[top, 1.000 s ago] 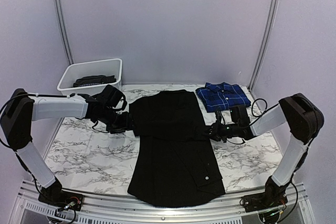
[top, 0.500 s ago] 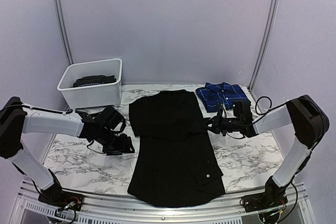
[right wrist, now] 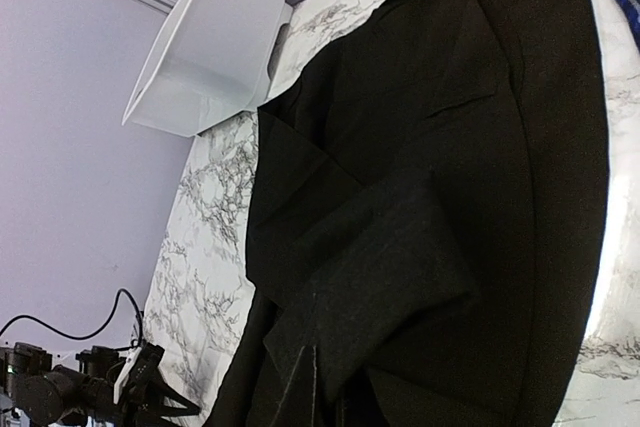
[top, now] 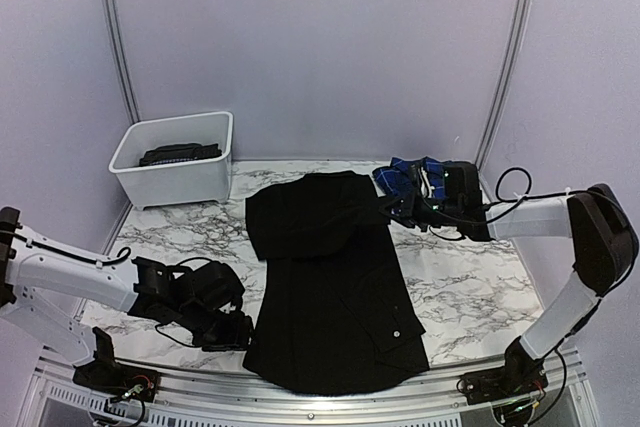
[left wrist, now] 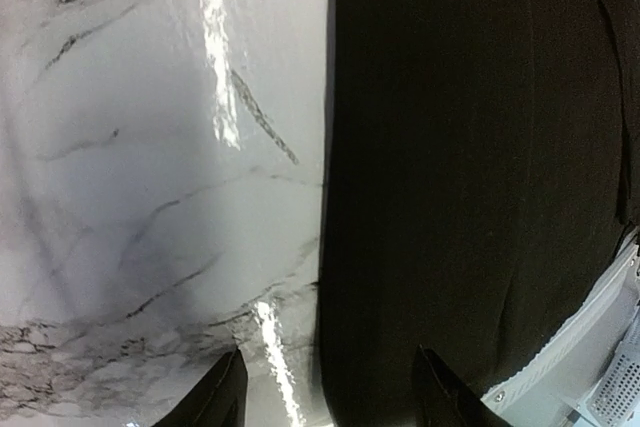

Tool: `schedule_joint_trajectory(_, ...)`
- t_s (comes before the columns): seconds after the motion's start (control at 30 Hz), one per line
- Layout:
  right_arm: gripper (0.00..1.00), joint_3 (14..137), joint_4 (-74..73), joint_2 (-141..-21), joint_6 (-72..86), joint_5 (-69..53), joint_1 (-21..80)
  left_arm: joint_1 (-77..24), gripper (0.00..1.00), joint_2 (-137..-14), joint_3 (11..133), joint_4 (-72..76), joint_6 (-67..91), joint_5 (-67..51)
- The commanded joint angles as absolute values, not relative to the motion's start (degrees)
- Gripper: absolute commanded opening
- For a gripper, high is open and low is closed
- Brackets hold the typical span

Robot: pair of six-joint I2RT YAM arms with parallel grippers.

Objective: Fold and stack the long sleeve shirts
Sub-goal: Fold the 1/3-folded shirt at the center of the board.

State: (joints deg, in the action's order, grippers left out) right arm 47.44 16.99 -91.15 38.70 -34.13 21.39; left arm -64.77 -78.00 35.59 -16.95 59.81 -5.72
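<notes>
The large black shirt (top: 330,277) lies flat along the middle of the table, collar at the far end. It also shows in the left wrist view (left wrist: 470,147) and the right wrist view (right wrist: 450,147). The folded blue plaid shirt (top: 410,175) lies at the far right, partly hidden by my right arm. My left gripper (top: 238,332) is open, low at the shirt's near left corner, its fingers (left wrist: 225,392) straddling the shirt's left edge. My right gripper (top: 393,209) is at the shirt's upper right edge, shut on a raised fold of black cloth (right wrist: 370,287).
A white plastic bin (top: 170,182) with dark cloth inside stands at the far left; it also shows in the right wrist view (right wrist: 215,57). The metal rail of the table's near edge (left wrist: 600,347) runs just past the shirt's hem. Bare marble (top: 470,287) lies on both sides.
My left gripper moved from the shirt's upper left edge down to its near left corner. My right gripper moved from the shirt's right edge back toward the plaid shirt.
</notes>
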Motion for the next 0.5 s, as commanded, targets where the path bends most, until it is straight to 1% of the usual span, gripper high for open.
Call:
schedule_joint_trajectory(0.0,0.0,50.3,13.0,-90.2,36.7,-33.1,22.3,-67.9,0.55,-77.4,34.9,-16.6,67.2,-3.3)
schedule_joint_trajectory(0.13,0.0,53.8,8.9,-89.7,34.9,-31.6,23.6,-69.8,0.49,-77.7,34.7,-16.5,69.9,-2.1)
schedule_joint_trajectory(0.3,0.0,56.7,5.8,-89.8,33.2,-30.4,24.6,-71.8,0.43,-79.4,35.8,-16.3,71.6,-1.9)
schedule_joint_trajectory(0.37,0.0,56.9,4.2,-89.7,32.2,-29.3,24.8,-72.6,0.41,-80.2,36.2,-16.3,72.1,-1.9)
schedule_joint_trajectory(0.47,0.0,55.3,2.5,-88.8,30.9,-27.6,25.0,-74.0,0.34,-81.1,36.9,-16.2,73.0,-1.5)
